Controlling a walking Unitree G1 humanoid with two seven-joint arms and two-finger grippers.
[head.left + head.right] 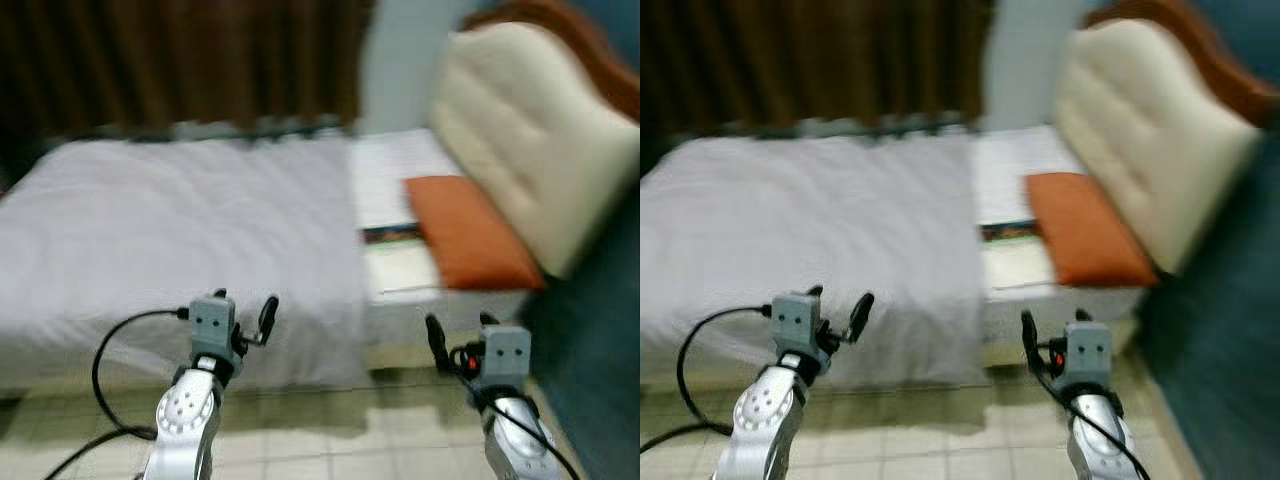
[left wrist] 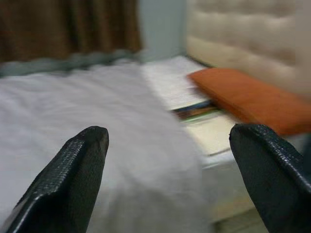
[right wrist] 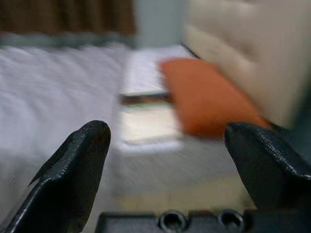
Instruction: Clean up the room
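Note:
A bed stands in front of me under a pale grey blanket (image 1: 180,230). Its turned-back edge leaves the white sheet (image 1: 385,170) bare at the head end. An orange pillow (image 1: 465,230) lies against the cream padded headboard (image 1: 530,130). Beside the pillow rest a dark-edged book (image 1: 392,234) and a cream flat item (image 1: 403,268). My left gripper (image 1: 245,310) is raised before the blanket's hanging edge, open and empty (image 2: 170,141). My right gripper (image 1: 460,335) is held up below the pillow corner, also open and empty (image 3: 167,133). All views are blurred.
Brown curtains (image 1: 180,60) hang behind the bed. Beige tiled floor (image 1: 330,430) runs between me and the bed side. A dark teal surface (image 1: 600,340) rises at the right. A black cable (image 1: 100,370) loops off my left arm.

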